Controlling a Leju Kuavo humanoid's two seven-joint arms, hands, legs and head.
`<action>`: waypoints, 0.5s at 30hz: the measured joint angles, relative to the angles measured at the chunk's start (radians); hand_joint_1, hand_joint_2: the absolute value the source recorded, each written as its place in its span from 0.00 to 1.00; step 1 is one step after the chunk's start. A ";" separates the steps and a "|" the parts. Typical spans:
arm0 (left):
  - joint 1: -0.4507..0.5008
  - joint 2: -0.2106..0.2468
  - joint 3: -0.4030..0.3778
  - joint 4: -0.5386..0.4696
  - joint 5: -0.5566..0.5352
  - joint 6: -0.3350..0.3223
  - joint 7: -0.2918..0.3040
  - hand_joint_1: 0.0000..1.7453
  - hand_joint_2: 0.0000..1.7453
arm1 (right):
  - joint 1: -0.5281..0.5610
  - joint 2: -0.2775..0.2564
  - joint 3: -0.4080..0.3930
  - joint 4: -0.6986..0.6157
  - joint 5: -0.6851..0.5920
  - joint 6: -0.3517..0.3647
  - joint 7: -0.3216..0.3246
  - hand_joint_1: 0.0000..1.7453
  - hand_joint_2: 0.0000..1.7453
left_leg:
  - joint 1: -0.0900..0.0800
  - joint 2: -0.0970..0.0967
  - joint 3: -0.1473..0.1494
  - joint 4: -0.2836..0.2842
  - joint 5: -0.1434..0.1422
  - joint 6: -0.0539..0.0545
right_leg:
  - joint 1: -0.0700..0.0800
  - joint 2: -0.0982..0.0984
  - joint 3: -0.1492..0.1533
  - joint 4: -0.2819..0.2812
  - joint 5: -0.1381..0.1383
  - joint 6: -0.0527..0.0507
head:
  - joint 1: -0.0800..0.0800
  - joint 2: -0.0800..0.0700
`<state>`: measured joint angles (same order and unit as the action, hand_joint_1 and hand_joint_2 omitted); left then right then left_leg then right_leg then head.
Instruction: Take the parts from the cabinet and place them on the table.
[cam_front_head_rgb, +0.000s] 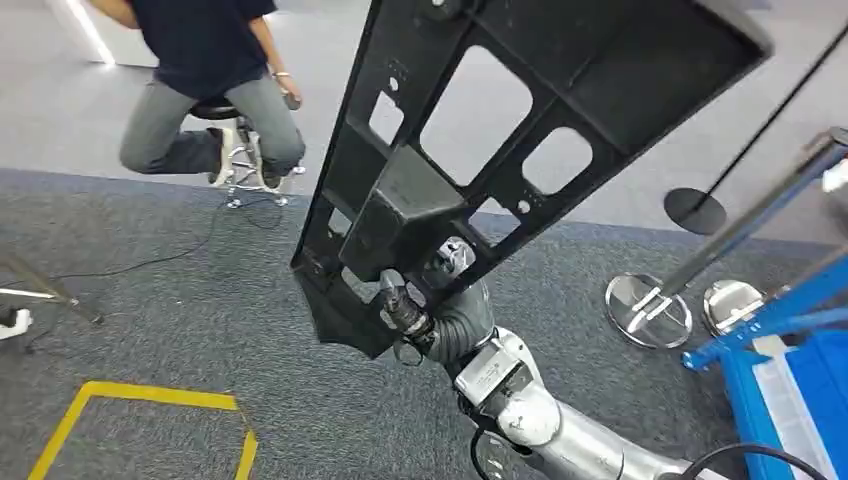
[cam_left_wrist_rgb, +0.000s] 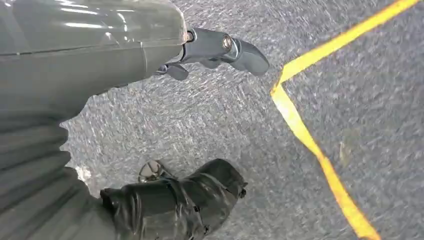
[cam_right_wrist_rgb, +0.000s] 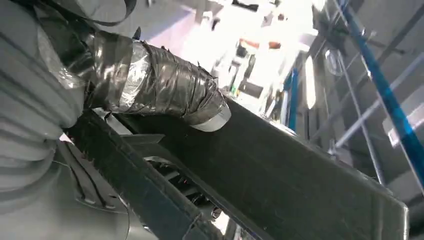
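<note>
The right hand (cam_front_head_rgb: 425, 315) grips the part (cam_front_head_rgb: 500, 130), a long black plastic panel with cut-out windows, by its lower end. Its fingers (cam_right_wrist_rgb: 165, 90) are clamped across the panel's edge, the tape-wrapped thumb lying over one face and the darker fingers hooked round from the other side. From that grip the panel's long axis runs up and away to the robot's right, so nearly all its length and weight stand above and beyond the hand (a long lever on a grip at one end).

The left hand (cam_left_wrist_rgb: 165, 200) hangs low over the carpet (cam_left_wrist_rgb: 225, 125) near a yellow floor line (cam_left_wrist_rgb: 305, 135), holding nothing; its fingers seem loosely apart, though the view is too partial to be sure. It is well apart from the panel, so the right hand alone bears it.

No worktop is in sight. A blue rack (cam_front_head_rgb: 790, 330) stands at the right, nearest the panel's far end. I judge the carry is midway: laying the panel flat will mean swinging that high end down while keeping it off the rack. A person (cam_front_head_rgb: 200, 80) sits on a stool beyond.
</note>
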<state>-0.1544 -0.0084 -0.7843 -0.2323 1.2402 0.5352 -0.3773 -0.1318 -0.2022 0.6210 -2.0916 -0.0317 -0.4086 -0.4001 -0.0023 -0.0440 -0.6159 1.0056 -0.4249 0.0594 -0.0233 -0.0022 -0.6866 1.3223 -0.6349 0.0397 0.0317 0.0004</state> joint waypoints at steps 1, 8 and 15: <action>0.001 0.000 0.000 0.000 0.000 0.000 0.004 0.00 1.00 | 0.000 0.000 0.000 0.003 -0.001 0.001 -0.001 1.00 1.00 | 0.001 -0.017 0.001 0.004 -0.002 -0.001 | -0.001 0.000 -0.001 -0.017 0.028 0.002 | 0.000 0.000; 0.008 -0.001 0.000 0.000 -0.003 0.001 0.020 0.00 1.00 | 0.001 -0.001 0.000 0.007 -0.013 0.007 -0.015 1.00 1.00 | 0.013 -0.114 -0.027 0.040 -0.019 -0.042 | -0.008 0.076 0.097 -0.257 0.136 -0.012 | -0.001 0.000; 0.004 0.000 -0.001 0.000 -0.004 0.003 0.019 0.00 1.00 | 0.001 -0.001 0.000 0.011 -0.008 0.010 -0.017 1.00 1.00 | 0.010 0.034 -0.185 0.330 -0.128 -0.063 | -0.002 -0.030 0.128 -0.278 0.128 -0.047 | -0.006 0.000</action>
<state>-0.1499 -0.0080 -0.7851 -0.2323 1.2364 0.5379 -0.3586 -0.1304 -0.2029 0.6210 -2.0809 -0.0397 -0.3987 -0.4169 0.0081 -0.0096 -0.8010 1.3357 -0.5530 -0.0032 -0.0251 -0.0323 -0.5589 1.0447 -0.5071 -0.0073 0.0259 0.0000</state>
